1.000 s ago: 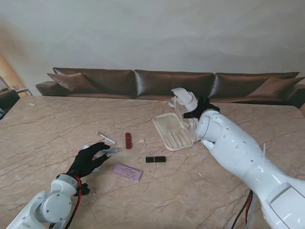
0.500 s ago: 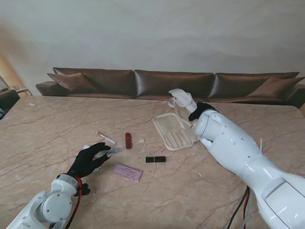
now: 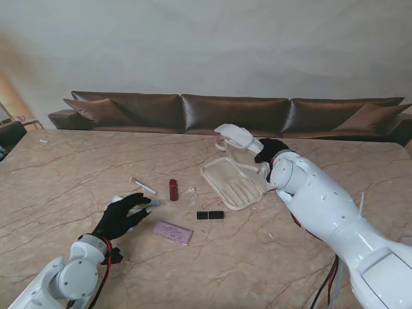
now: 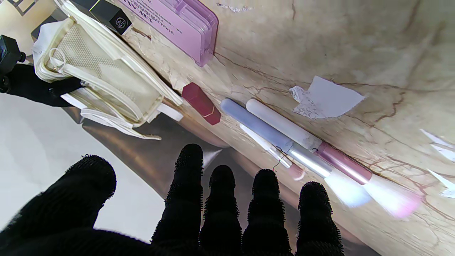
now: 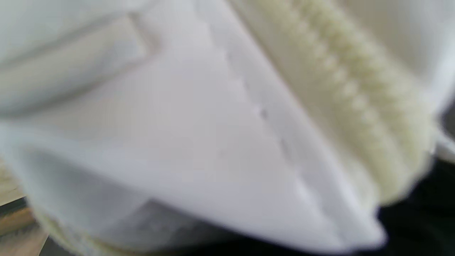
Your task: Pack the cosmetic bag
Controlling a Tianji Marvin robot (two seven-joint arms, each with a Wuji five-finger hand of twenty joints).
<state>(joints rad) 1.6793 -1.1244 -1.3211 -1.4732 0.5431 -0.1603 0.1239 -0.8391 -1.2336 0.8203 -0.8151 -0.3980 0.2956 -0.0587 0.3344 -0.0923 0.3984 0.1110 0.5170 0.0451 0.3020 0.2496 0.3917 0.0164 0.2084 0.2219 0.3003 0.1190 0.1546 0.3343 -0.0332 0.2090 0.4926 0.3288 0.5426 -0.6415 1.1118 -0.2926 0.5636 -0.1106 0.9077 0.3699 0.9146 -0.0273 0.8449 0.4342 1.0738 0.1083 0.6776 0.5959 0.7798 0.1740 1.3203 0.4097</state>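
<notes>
The right hand (image 3: 270,152) is gripping the soft, floppy cosmetics bag (image 3: 232,181) by its far rim; the left hand (image 3: 120,215), fingers spread, is hovering beside light, slippery brushes (image 4: 284,138).

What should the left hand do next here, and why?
Probably close on the brushes: the left hand hovers open at them, holding nothing, while the right hand holds the cosmetics bag open and the items lie outside it.
</notes>
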